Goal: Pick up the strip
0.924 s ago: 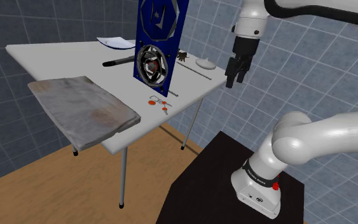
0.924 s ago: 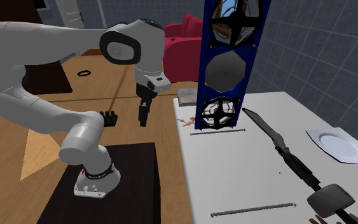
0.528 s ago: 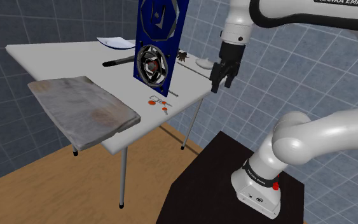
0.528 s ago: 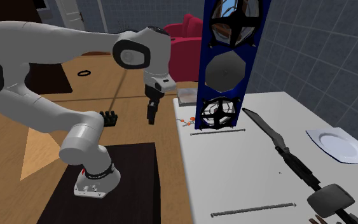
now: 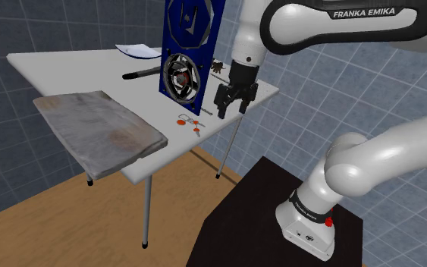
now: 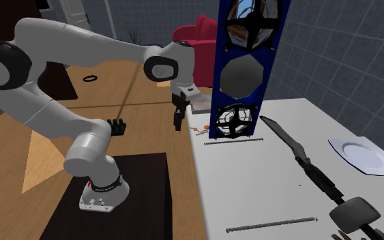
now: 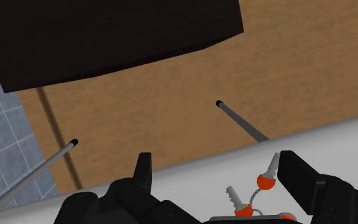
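A thin dark strip (image 6: 232, 141) lies flat on the white table (image 6: 252, 184), just in front of the tall blue panel (image 6: 241, 68). In the shoulder view the strip (image 5: 206, 112) shows beside the panel's foot. My black gripper (image 5: 230, 107) hovers over the table's near edge, close to that strip, open and holding nothing. In the second exterior view the gripper (image 6: 179, 123) hangs just off the table's edge. Seen from the wrist, the gripper (image 7: 219, 162) has its fingers apart above orange-headed keys (image 7: 260, 184). A second similar strip (image 6: 271, 223) lies further along the table.
The upright blue panel (image 5: 190, 53) with round fans stands right by the gripper. Orange keys (image 5: 189, 121) lie at its foot. A grey slab (image 5: 98, 129), a long black tool (image 6: 299, 160) and a white plate (image 6: 361, 153) also sit on the table. The dark stand (image 5: 280, 220) is below.
The arm has swung toward the shoulder view's left and down, from beyond the table's edge to just over it near the keys. The fingers stay apart.
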You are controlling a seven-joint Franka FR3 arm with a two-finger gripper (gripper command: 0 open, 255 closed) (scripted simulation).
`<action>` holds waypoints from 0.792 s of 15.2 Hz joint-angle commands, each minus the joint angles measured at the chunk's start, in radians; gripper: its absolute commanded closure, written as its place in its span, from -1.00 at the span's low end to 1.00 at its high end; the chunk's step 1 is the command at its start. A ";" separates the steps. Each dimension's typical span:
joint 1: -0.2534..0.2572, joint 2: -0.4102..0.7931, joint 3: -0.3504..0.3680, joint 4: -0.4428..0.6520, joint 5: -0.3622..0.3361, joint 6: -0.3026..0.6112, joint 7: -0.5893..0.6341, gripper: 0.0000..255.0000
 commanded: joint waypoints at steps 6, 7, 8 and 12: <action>-0.019 0.228 0.121 0.085 -0.010 0.218 0.196 -1.00; -0.022 0.253 0.132 0.097 -0.018 0.236 0.217 -1.00; -0.022 0.258 0.133 0.088 -0.018 0.251 0.218 -1.00; -0.023 0.281 0.142 0.052 -0.020 0.309 0.221 -1.00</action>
